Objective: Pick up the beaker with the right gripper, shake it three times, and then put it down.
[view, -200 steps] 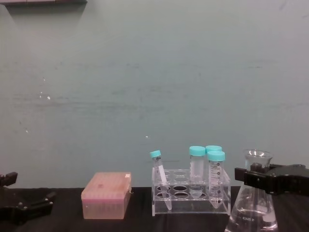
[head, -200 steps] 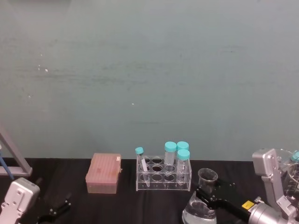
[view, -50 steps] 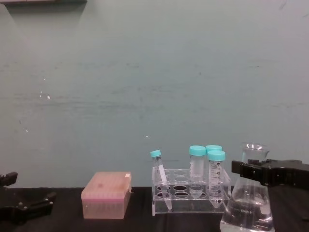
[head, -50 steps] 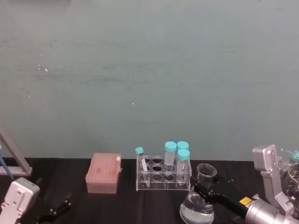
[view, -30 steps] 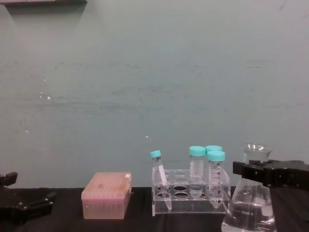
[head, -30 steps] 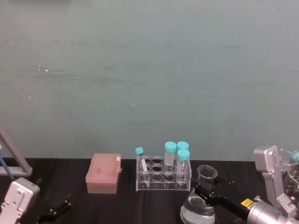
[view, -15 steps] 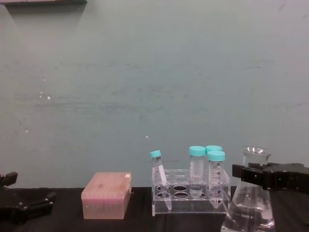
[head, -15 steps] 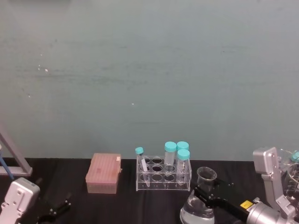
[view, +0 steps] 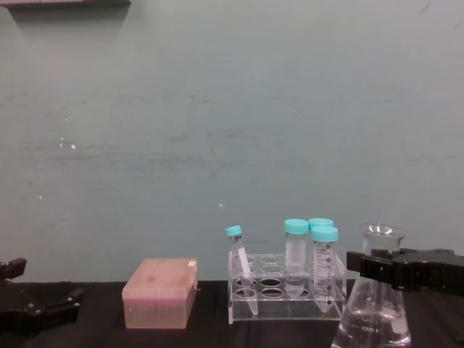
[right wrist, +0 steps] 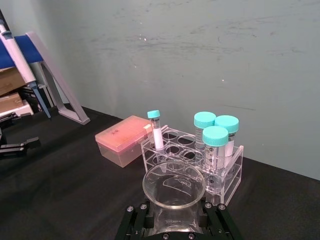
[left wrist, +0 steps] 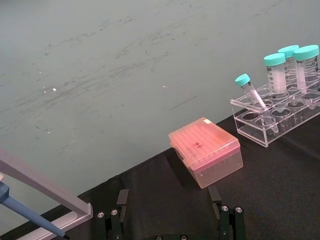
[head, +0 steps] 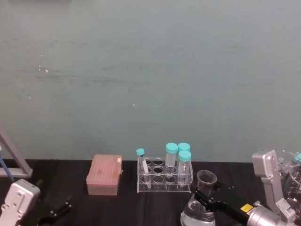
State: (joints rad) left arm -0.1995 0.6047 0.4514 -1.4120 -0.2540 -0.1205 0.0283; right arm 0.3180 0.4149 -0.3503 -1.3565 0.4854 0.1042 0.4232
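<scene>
A tube rack (head: 164, 181) is standing near the middle of the table (head: 127, 207), before the wall (head: 150, 70), with a tip box (head: 104, 175) sitting to its left. The beaker (head: 201, 203) is sitting just to the rack's right and nearer the robot, the right gripper (head: 205, 199) reaching in from the right and closing around its neck. The left gripper (view: 36, 312) is lying low at the far left, well apart from the box.
</scene>
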